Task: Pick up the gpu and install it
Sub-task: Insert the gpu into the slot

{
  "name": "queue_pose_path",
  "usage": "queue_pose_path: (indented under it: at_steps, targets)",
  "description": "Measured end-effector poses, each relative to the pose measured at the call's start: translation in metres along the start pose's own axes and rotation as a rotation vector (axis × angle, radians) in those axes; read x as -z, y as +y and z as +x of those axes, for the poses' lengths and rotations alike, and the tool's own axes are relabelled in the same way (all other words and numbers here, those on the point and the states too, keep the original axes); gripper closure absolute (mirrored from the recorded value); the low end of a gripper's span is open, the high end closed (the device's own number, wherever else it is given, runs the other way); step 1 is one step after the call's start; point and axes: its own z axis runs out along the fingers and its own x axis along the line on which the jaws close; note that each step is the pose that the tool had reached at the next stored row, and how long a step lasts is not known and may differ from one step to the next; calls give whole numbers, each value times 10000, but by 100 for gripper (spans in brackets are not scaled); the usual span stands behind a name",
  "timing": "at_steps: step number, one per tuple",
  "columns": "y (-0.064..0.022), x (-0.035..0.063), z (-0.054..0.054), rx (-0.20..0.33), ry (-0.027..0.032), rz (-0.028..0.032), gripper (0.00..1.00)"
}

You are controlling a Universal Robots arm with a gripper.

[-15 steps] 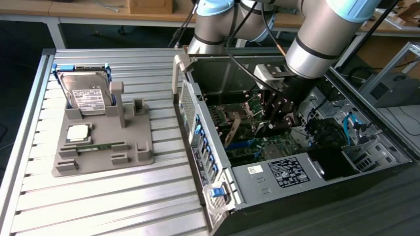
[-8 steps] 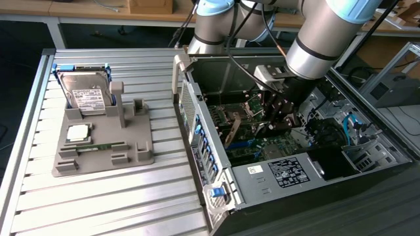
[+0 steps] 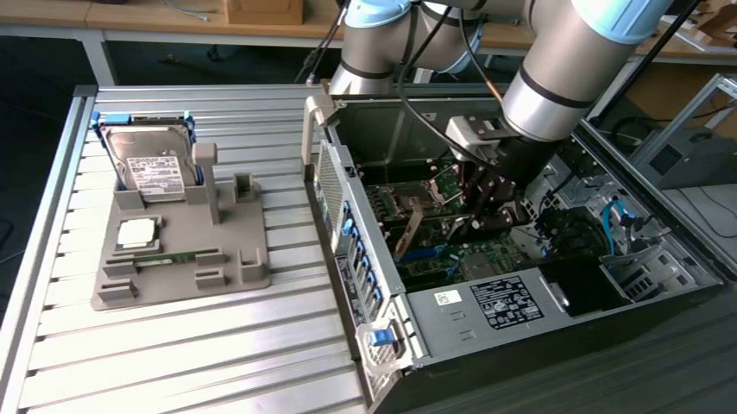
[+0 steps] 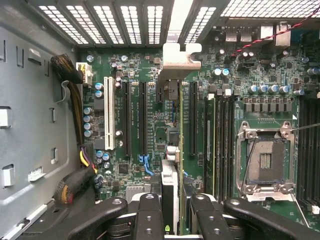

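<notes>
ribbed metal surface carries two items: a grey fixture tray toward its far left corner in the exterior view, and an open computer case along its right edge. the tray holds a hard drive upright in a slot, a processor lying flat and a memory stick in its groove; these parts appear staged for separate installation steps and stand untouched.

the gripper is lowered inside the case, over the motherboard. in the wrist view the gpu is seen edge-on, held between the jaws, which are closed on it from both sides. its silver bracket points toward the vented rear wall of the case, and the card's edge runs parallel to the expansion slots, beside the long black slot. this orientation is judged to suit seating the card with the bracket meeting the rear opening.

whether the card's lower edge already touches a slot cannot be told; the card itself hides the contact line. in the exterior view the arm covers most of the card, and the jaws' tips are cut off at the frame edge in the wrist view. the empty cpu socket is visible beside the memory slots.
</notes>
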Motion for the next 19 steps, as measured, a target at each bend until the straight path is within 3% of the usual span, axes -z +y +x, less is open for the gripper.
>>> queue_pose_path:
  at_steps: [19]
  targets:
    - [5,-19,38,0,1,0,73]
